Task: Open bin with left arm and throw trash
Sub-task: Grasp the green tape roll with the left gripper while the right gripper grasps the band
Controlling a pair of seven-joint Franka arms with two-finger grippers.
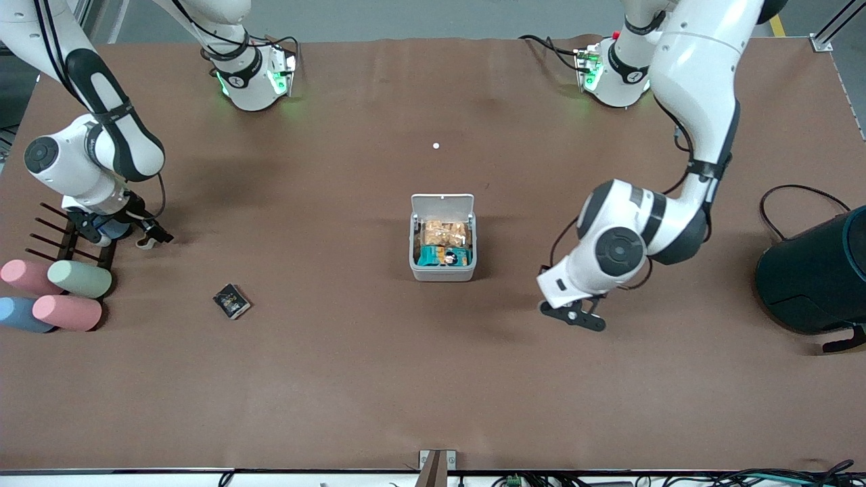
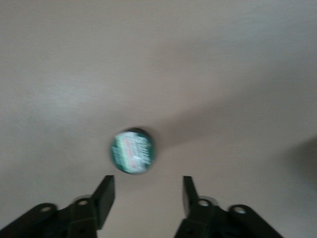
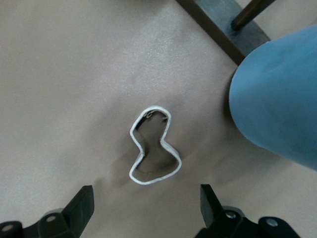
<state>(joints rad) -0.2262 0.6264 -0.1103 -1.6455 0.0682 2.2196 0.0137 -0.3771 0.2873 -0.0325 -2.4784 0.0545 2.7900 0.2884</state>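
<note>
From the front we see the bin mid-table, lid up, packets inside. The black packet lies nearer the camera, toward the right arm's end. The left gripper hovers over bare table beside the bin; the right gripper hangs by the pastel cylinders.

In the left wrist view our fingers are spread, empty, above the round disc.

In the right wrist view the fingers stand wide, empty, over the white loop, near a blue cylinder
</note>
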